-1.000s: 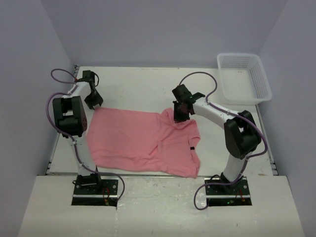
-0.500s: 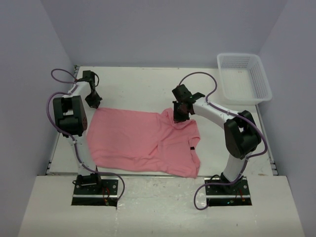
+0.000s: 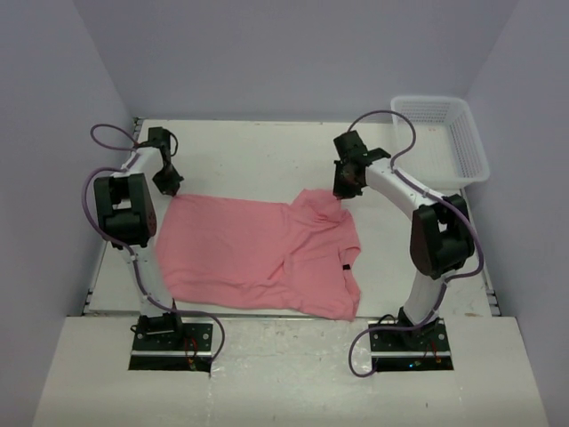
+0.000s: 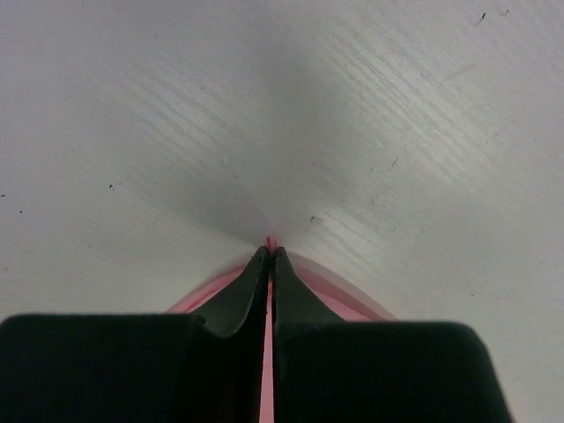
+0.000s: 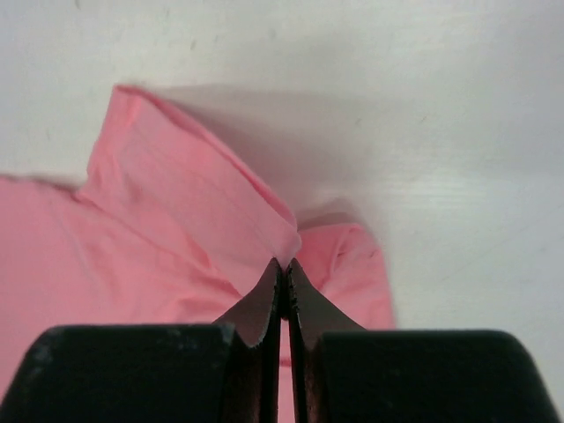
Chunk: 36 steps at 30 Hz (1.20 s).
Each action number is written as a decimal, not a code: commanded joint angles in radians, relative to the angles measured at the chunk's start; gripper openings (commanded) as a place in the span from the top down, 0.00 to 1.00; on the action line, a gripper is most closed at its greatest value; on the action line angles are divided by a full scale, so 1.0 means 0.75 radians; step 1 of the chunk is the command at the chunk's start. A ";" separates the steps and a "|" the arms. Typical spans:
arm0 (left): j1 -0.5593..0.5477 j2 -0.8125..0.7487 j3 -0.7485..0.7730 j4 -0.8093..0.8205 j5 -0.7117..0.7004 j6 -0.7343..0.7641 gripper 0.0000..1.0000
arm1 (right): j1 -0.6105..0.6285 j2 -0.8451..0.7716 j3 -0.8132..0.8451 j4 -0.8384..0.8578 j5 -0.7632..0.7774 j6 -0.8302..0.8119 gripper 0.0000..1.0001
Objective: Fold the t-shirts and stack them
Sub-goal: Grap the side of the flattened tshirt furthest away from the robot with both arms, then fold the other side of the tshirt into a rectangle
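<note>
A salmon-pink t-shirt (image 3: 253,253) lies spread across the middle of the white worktop (image 3: 249,156), mostly flat, with its near right part folded over and reaching the near edge. A small dark tag (image 3: 347,268) shows on the fabric near the right side.

The left gripper (image 3: 170,188) sits at the shirt's far left corner. In the left wrist view its fingers are pressed together with a thin strip of pink fabric pinched between the tips, and the hem curves out to either side just behind them, low against the worktop.

The right gripper (image 3: 341,189) is at the shirt's far right corner, on the far side of the garment. In the right wrist view its fingers are clamped on a fold of the fabric. From the tips the cloth rises in a creased flap to the left, and a rounded bit bulges out to the right. From above, that corner is drawn into a peak towards the gripper.

A white mesh basket (image 3: 442,138) stands at the far right corner of the worktop, well apart from the shirt.
</note>
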 commanded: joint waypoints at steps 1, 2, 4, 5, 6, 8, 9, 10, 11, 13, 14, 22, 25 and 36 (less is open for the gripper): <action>0.008 -0.104 -0.005 -0.019 -0.010 -0.026 1.00 | -0.096 0.033 0.131 -0.034 0.056 -0.105 1.00; 0.008 -0.110 -0.003 -0.027 -0.015 -0.028 1.00 | -0.110 0.047 0.159 -0.038 0.032 -0.117 1.00; 0.008 -0.124 -0.019 -0.031 -0.027 -0.038 1.00 | -0.143 0.062 0.182 -0.036 0.015 -0.144 1.00; 0.004 -0.133 -0.027 -0.029 -0.035 -0.049 1.00 | -0.155 0.076 0.202 -0.032 0.030 -0.150 1.00; 0.006 -0.151 -0.040 -0.029 -0.055 -0.053 1.00 | -0.161 0.090 0.219 -0.030 0.052 -0.176 1.00; 0.006 -0.163 -0.048 -0.025 -0.078 -0.061 1.00 | -0.172 0.109 0.278 -0.030 0.073 -0.201 1.00; 0.006 -0.169 -0.050 -0.023 -0.084 -0.065 1.00 | -0.186 0.137 0.303 -0.032 0.067 -0.217 1.00; 0.008 -0.171 -0.044 -0.023 -0.088 -0.065 1.00 | -0.194 0.154 0.331 -0.030 0.016 -0.230 1.00; 0.008 -0.167 -0.036 -0.029 -0.090 -0.069 1.00 | -0.206 0.168 0.390 -0.030 -0.003 -0.236 1.00; 0.008 -0.153 -0.007 -0.039 -0.090 -0.071 1.00 | -0.208 0.231 0.470 -0.046 -0.040 -0.273 1.00; 0.008 -0.147 0.003 -0.047 -0.090 -0.075 1.00 | -0.210 0.250 0.547 -0.052 -0.038 -0.281 1.00; 0.014 -0.055 0.160 -0.084 -0.088 -0.096 1.00 | -0.260 0.479 0.992 -0.214 -0.193 -0.350 1.00; 0.016 -0.033 0.195 -0.074 -0.072 -0.098 1.00 | -0.262 0.577 1.157 -0.289 -0.252 -0.389 1.00; 0.010 -0.044 0.149 -0.082 -0.029 -0.096 1.00 | -0.266 0.569 1.113 -0.286 -0.306 -0.359 1.00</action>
